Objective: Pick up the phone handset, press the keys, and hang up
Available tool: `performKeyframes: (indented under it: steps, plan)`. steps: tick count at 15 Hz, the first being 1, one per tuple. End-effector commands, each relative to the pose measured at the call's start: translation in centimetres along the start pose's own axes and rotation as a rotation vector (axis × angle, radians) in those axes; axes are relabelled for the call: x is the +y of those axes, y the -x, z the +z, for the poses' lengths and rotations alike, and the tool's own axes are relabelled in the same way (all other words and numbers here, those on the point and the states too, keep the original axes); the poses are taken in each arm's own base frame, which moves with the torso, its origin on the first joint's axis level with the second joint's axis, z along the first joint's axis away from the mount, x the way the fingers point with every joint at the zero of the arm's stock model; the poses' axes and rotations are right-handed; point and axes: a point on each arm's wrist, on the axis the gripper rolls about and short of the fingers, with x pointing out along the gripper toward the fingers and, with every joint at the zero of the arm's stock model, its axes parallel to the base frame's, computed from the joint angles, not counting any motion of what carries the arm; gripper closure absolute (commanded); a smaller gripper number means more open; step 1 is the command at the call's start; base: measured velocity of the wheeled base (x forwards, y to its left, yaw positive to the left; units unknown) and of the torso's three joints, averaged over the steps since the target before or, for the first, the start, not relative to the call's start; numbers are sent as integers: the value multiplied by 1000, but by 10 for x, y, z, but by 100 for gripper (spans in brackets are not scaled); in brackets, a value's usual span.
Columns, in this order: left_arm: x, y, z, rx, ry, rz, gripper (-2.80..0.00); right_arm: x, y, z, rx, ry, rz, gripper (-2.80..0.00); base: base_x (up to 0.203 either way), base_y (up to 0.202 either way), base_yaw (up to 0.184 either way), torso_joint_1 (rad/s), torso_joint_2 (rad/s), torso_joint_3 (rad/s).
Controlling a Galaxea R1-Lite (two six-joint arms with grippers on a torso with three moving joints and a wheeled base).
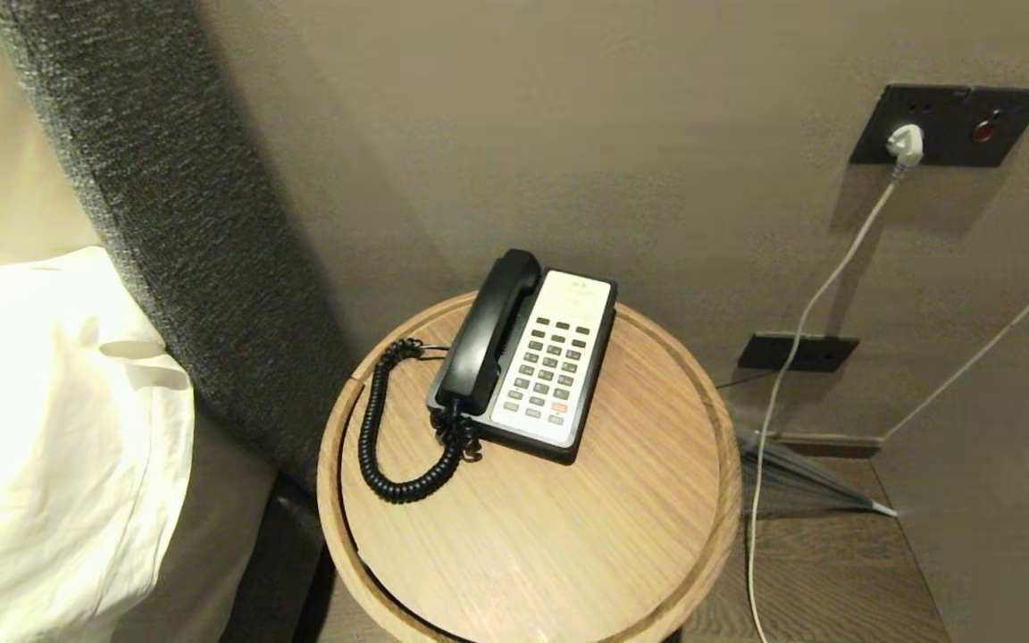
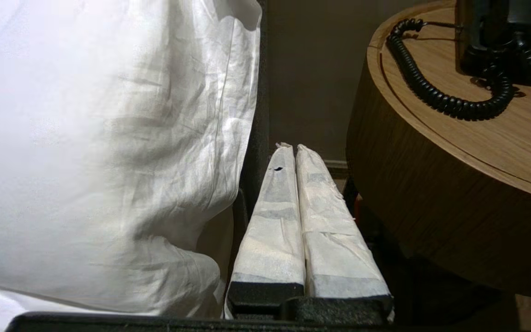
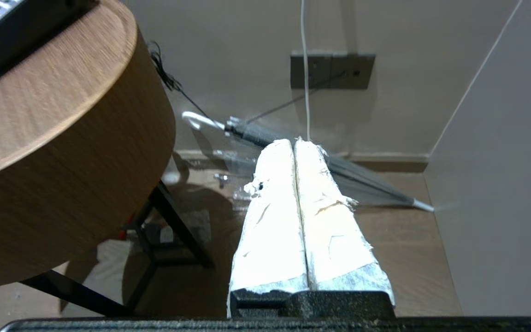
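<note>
A glossy black phone handset (image 1: 489,332) rests in its cradle on the left side of a black desk phone. The phone's white faceplate carries rows of grey keys (image 1: 552,362) with one red key near its front. A black coiled cord (image 1: 382,435) loops from the handset over the round wooden table (image 1: 568,536). Neither arm shows in the head view. My left gripper (image 2: 292,147) hangs shut and empty, low between the bedding and the table side. Low on the table's other side, above the floor, my right gripper (image 3: 294,142) is shut and empty too.
A bed with white bedding (image 1: 50,429) and a dark upholstered headboard (image 1: 184,232) stands left of the table. A white cable (image 1: 800,330) runs from a wall socket (image 1: 906,143) to the floor. A folded umbrella (image 3: 339,170) lies on the floor by the wall.
</note>
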Motion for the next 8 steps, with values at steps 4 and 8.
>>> performKeyframes:
  steps: [4,8]
  plan:
    - [0,-2,-11,41,0,-1,0,0,-1,-6,21,0,-1,0,0,0,0,2,1,206]
    - [0,-2,-11,41,0,-1,0,0,-1,-6,21,0,-2,0,0,0,0,2,3,200]
